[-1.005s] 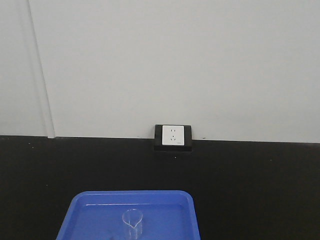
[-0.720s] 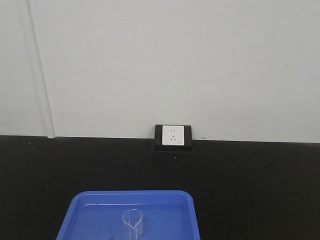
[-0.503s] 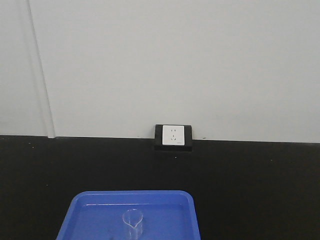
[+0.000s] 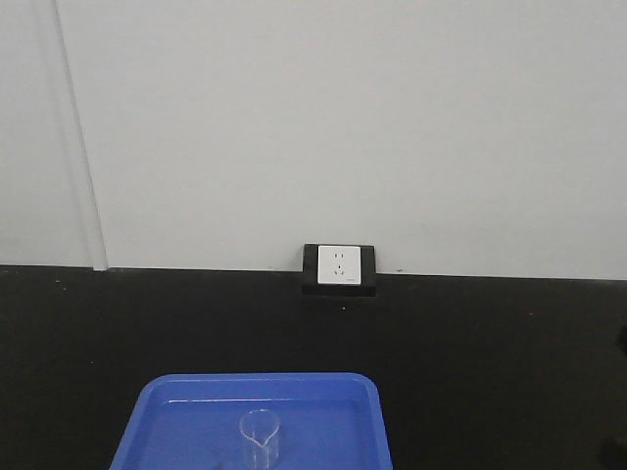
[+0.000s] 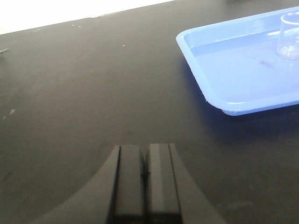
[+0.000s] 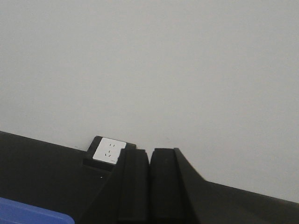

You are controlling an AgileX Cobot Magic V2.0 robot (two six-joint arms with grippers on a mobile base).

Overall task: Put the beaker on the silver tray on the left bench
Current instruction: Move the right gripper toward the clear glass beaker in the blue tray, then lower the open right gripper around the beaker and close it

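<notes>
Currently I'm seeing the beaker (image 4: 260, 440) standing upright in the blue tray (image 4: 328, 416) — left gripper (image 5: 145, 173) and right gripper (image 6: 149, 184) both pinched closed, holding nothing. I'm planning on opening wide before descending — clasping mid-wall, gently

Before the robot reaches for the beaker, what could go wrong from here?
1. The left gripper and the right gripper are both shut; reaching in like that might knock the beaker over.
2. The beaker is clear glass, faint against the blue tray, so a grasp could be misjudged.
</notes>
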